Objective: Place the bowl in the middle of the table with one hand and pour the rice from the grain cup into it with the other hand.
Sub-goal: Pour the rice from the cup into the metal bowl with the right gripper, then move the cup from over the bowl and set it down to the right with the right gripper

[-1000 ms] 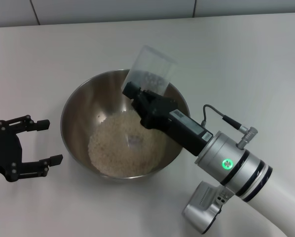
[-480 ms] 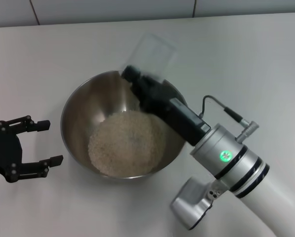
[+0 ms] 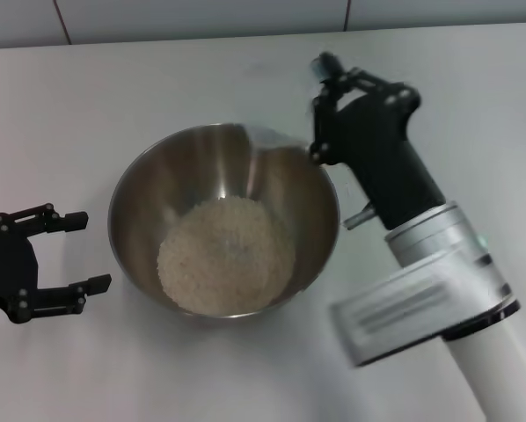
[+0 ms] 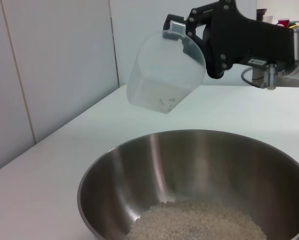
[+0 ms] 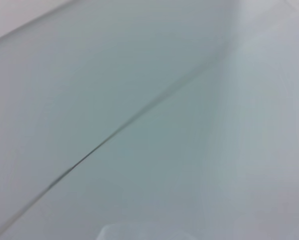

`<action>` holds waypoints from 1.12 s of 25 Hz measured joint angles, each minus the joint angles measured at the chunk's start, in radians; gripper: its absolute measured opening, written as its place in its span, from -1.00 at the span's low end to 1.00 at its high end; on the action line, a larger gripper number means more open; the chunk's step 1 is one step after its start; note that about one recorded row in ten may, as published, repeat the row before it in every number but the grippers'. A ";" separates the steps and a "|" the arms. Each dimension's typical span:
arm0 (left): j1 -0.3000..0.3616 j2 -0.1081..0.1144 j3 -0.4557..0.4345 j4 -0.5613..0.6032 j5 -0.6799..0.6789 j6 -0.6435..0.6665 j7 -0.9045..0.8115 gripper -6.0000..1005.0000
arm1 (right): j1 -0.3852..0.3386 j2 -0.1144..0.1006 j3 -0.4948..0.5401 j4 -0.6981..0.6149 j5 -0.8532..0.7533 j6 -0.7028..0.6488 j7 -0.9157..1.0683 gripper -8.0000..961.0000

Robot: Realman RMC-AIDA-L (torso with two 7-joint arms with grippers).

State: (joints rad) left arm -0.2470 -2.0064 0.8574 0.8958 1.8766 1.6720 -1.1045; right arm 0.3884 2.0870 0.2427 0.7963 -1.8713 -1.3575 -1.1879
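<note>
The right gripper [image 4: 182, 37] is clamped on the rim of the small translucent whitish plastic grain cup [image 4: 162, 75], its black fingers [image 4: 175, 27] pinching the cup's upper edge. Seen from the left wrist, the cup hangs in the air above the far rim of the bowl, tilted with its closed base lowest, and only a few specks cling inside it. In the head view the right gripper [image 3: 329, 75] sits at about one o'clock from the bowl, over the table just beyond the bowl's rim, with the black-and-white right arm [image 3: 439, 264] running back toward four o'clock. There the cup itself is barely visible.

The left gripper [image 3: 74, 255] rests at about nine o'clock from the bowl, near it but not touching. Its two black fingers [image 3: 65, 221] are spread wide apart and hold nothing.

The large round shiny stainless-steel mixing bowl [image 3: 140, 189] stands upright near the middle of the plain white matte table [image 3: 113, 88]. A pale cream heap of off-white rice [image 3: 226, 255] covers its bottom, leaning slightly toward the six o'clock side; the steel walls above it are bare. The left wrist view shows the same rice [image 4: 197, 220] low in the bowl [image 4: 114, 170], and a pale tiled wall [image 4: 54, 70] behind the table.

The right wrist view shows only a blurred pale surface crossed by a thin dark line.
</note>
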 joint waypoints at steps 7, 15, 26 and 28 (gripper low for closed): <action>-0.003 -0.002 -0.007 0.000 0.002 0.001 0.000 0.62 | -0.035 -0.002 0.158 -0.163 0.001 -0.002 0.662 -0.95; -0.002 -0.008 -0.011 0.000 0.005 0.002 0.007 0.62 | 0.066 0.005 0.197 -0.413 0.002 0.211 0.991 -0.95; -0.008 -0.011 -0.011 0.000 0.007 -0.001 0.011 0.62 | 0.125 0.003 0.173 -0.437 -0.063 0.412 1.010 -0.95; -0.008 -0.011 -0.011 0.000 0.007 -0.001 0.011 0.62 | 0.124 0.004 0.180 -0.435 -0.062 0.420 1.013 -0.95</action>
State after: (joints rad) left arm -0.2547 -2.0172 0.8468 0.8959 1.8838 1.6709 -1.0937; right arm 0.5119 2.0908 0.4226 0.3613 -1.9330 -0.9377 -0.1750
